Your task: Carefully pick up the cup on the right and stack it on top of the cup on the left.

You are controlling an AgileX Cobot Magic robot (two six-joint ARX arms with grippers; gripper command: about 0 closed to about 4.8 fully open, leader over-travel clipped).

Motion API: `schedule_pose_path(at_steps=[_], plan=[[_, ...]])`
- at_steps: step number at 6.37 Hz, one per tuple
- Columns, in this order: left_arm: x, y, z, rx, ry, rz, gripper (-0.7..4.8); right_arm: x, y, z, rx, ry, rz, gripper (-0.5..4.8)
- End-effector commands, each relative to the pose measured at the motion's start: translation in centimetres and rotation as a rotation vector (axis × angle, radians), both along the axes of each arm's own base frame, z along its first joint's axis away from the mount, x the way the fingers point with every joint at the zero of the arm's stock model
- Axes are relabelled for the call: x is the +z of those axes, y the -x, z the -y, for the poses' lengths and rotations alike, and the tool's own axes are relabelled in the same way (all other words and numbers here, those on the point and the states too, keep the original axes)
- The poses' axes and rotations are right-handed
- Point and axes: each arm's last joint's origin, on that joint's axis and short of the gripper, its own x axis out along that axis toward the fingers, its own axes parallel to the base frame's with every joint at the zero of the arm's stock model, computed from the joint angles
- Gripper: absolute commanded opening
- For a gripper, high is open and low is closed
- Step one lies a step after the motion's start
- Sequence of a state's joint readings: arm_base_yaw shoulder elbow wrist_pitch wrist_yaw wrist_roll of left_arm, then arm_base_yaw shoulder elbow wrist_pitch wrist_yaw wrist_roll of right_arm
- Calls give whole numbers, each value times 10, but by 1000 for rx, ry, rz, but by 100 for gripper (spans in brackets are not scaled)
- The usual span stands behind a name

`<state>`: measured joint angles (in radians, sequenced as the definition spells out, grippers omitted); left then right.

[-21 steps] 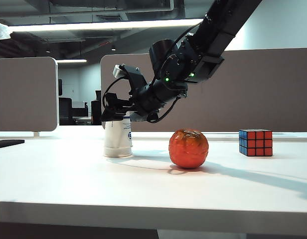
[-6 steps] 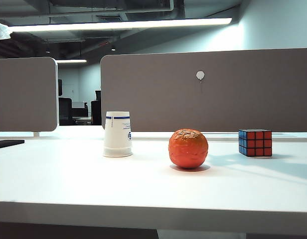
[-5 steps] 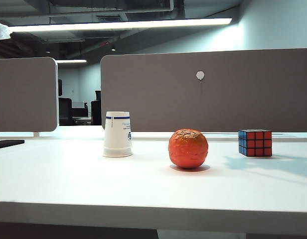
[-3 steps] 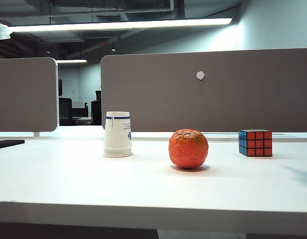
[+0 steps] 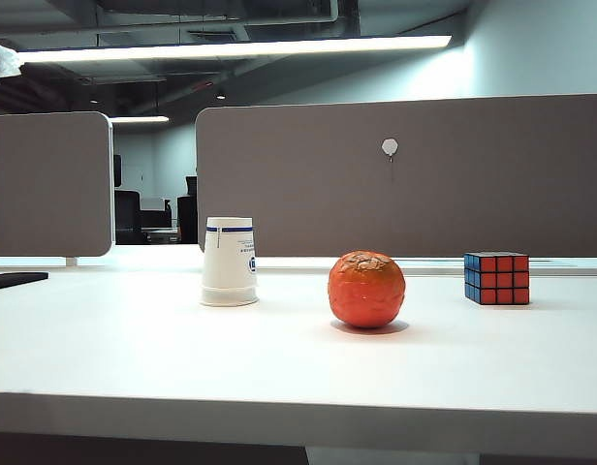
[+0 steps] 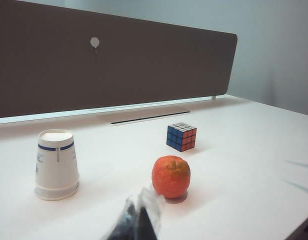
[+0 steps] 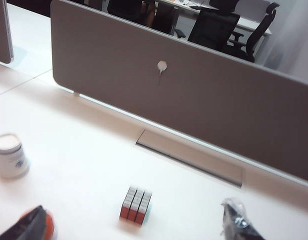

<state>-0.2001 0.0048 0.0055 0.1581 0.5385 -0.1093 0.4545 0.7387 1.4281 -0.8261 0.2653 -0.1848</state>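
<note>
left gripper (image 6: pixel 139 220): jaws closed, cropped; right gripper (image 7: pixel 139 227): spread, fingertips (image 7: pixel 239 220) only

In the exterior view, on the surface (image 5: pixel 134 368) a cup (image 5: pixel 229 262) is sitting left, a ball (image 5: pixel 366 289) centre, a cube (image 5: pixel 496 278) right.

you're looking at an open-plan office: a long white desk (image 5: pixel 279 358) backed by grey fabric divider panels (image 5: pixel 395 174), black swivel office chairs (image 7: pixel 214 25) at the desks beyond, and a long fluorescent strip light (image 5: pixel 231 46) under an exposed dark ceiling.
</note>
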Motion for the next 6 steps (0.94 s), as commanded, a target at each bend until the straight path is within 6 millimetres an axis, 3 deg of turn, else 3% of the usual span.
schedule_pose_path(at_steps=[1, 2, 4, 6], plan=[[1, 0, 0, -1, 4, 6, -5, -90, 5, 1, 34, -143, 98, 453], [1, 0, 0, -1, 4, 6, -5, -113, -9, -6, 35, -169, 117, 453], [1, 0, 0, -1, 4, 6, -5, -128, -18, -10, 34, -200, 119, 453], [1, 0, 0, -1, 4, 6, -5, -179, -38, -20, 24, -276, 67, 453]])
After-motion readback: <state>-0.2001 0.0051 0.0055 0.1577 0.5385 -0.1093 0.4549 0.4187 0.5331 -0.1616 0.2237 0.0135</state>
